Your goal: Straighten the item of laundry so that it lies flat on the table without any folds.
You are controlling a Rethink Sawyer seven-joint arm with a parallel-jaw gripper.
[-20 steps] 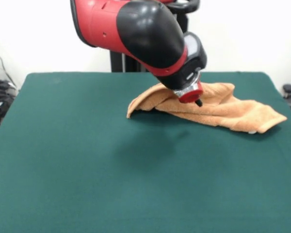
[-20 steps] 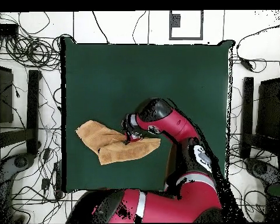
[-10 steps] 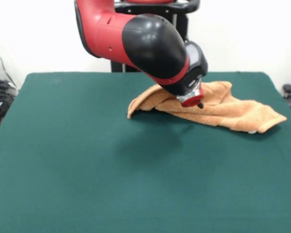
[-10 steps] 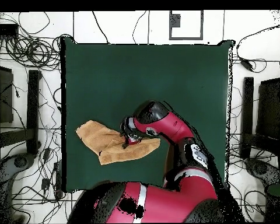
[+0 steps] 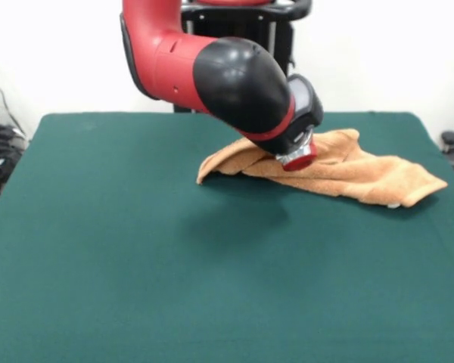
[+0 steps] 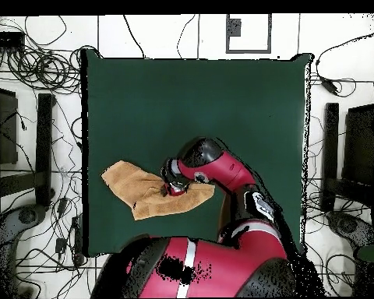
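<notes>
We see the gripper (image 5: 298,158) down against the rumpled towel (image 5: 340,171), whose raised folds crowd both its sides; the table (image 5: 136,249) in front lies open.

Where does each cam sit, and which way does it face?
Front view: across the table, raised and tilted down, facing the robot; shows the red and black arm coming down, tool on the towel.
Overhead view: above, looking straight down; robot's base at the bottom, arm reaching up to the towel, cables around the table.
Shared: table, towel, arm, tool.
</notes>
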